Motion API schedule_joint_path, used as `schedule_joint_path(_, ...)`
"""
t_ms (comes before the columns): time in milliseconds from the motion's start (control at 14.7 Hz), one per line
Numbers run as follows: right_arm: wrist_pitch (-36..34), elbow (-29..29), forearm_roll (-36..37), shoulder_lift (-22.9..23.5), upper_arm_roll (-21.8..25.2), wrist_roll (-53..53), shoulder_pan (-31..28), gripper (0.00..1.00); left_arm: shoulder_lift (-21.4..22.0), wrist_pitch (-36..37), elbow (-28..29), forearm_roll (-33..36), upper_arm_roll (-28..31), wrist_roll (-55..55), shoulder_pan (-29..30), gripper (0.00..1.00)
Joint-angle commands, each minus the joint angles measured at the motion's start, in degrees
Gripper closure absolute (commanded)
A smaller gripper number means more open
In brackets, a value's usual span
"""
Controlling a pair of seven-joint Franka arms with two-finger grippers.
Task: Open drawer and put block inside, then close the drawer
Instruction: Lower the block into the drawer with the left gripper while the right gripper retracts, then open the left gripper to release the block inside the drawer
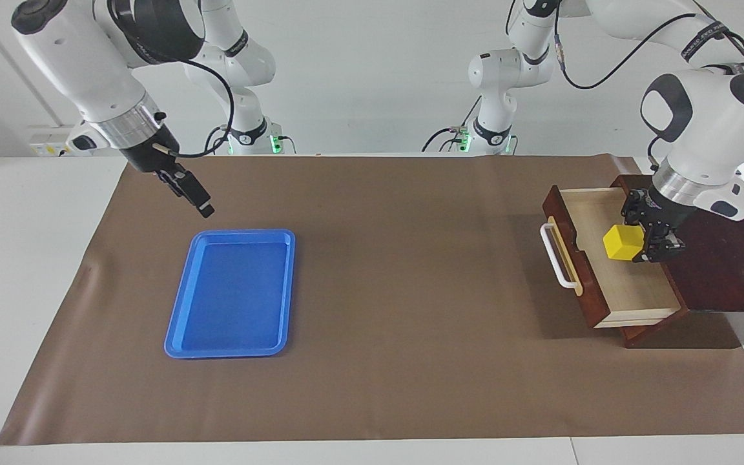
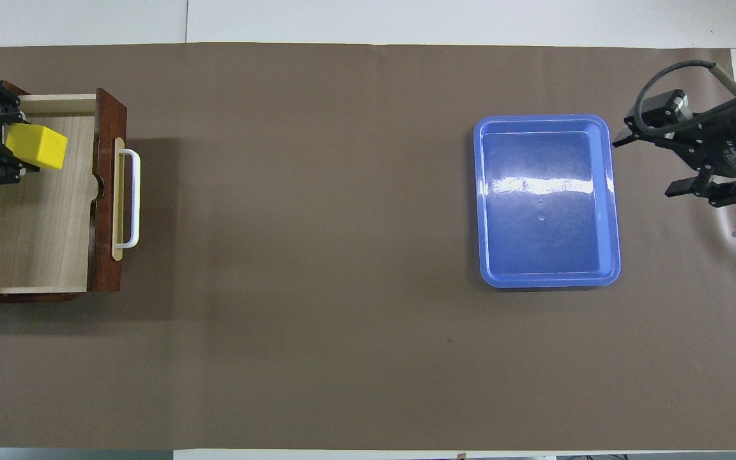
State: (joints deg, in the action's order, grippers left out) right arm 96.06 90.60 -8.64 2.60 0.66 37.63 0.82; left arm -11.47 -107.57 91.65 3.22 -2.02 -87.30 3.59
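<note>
Left gripper [image 1: 638,248] hangs over the open drawer [image 1: 630,284], closed on the block [image 1: 623,242], which it holds above the pale drawer floor rather than resting on it, as far as the facing view shows. Directly under the gripper lies the cabinet-side part of the drawer, at the end farther from the robots, so the coming release looks like a short lowering with some sideways travel toward the drawer's middle. From the gripper, the white handle [image 1: 557,256] lies toward the middle of the counter [image 1: 411,271], and the drawer slides along that same line, out of the dark cabinet [image 1: 733,258]. Its long axis and the handle's bar run across that travel. Being a cube, the block has no long axis; it sits slightly turned against the drawer walls. Right gripper [image 1: 201,201] is moving with its fingers spread, well apart from the drawer, over the counter beside the blue tray [image 1: 233,294]. So the left arm is much the nearer for the closing push.
</note>
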Motion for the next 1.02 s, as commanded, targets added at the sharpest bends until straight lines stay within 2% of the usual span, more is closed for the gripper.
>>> schedule_joint_path(0,-2.18,0.81,4.67,-1.72,-0.57,-12.19,-2.21,0.0,4.52,-4.58,7.84,-0.32,-0.27,2.22,1.67,1.0)
schedule_joint_path(136,-4.38,1.33,6.87,-2.33,-0.57,-19.5,-2.75,0.0,4.52,-6.06,9.42,-0.32,-0.36,3.54,3.44,1.0)
schedule_joint_path(272,-7.27,1.42,8.46,-3.12,-0.66,-22.86,-2.49,0.0,5.13,-10.1,14.06,-0.32,-0.27,2.85,3.09,1.0)
schedule_joint_path(613,-11.77,1.42,8.46,-4.27,-1.36,-23.22,-1.43,0.0,5.58,-11.78,16.98,-0.32,-0.36,-3.66,2.04,1.0)
schedule_joint_path(817,-11.51,2.39,8.46,-4.79,-1.36,-25.93,0.32,0.0,6.19,-16.35,21.72,-0.32,-0.36,-3.93,2.91,1.0)
schedule_joint_path(953,-10.89,3.53,8.46,-5.23,-1.36,-26.74,0.5,0.0,6.72,-17.33,22.87,-0.32,-0.36,-3.49,3.26,1.0)
